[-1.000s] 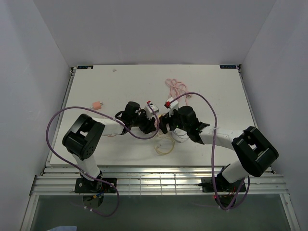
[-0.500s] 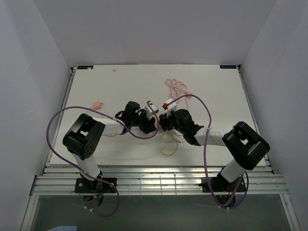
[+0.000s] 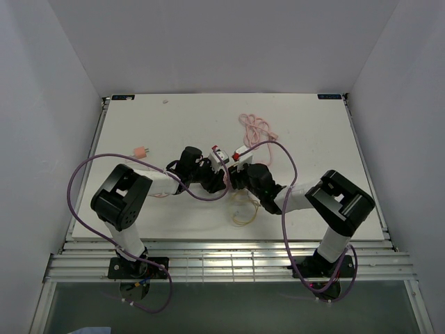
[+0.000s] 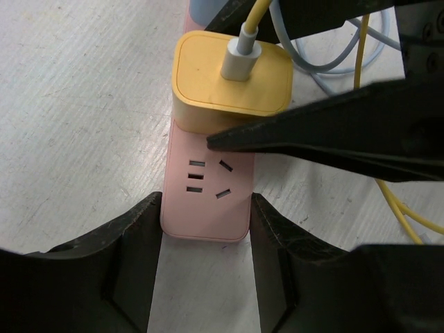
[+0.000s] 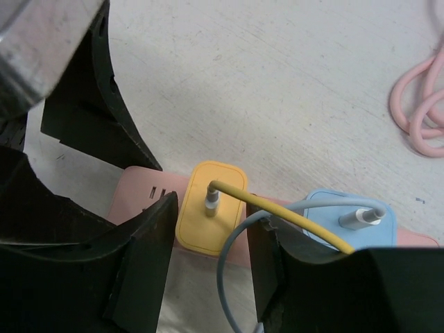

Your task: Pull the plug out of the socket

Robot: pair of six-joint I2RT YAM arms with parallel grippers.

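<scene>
- The right arm's elbow has folded inward, and the right gripper (image 5: 211,208) has slid left, closer to the left gripper (image 4: 205,201).
- The left jaws are clamped on the end of the pink strip (image 4: 208,182), which lies flat mid-way across the table (image 3: 174,125).
- The right jaws are closing around the yellow plug (image 4: 201,83), which is seated in the strip beside a blue plug (image 5: 326,218).

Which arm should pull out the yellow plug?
Right. The right claw sits around the yellow plug, while the left claw pinches the power strip at its end, likely steadying it.
</scene>
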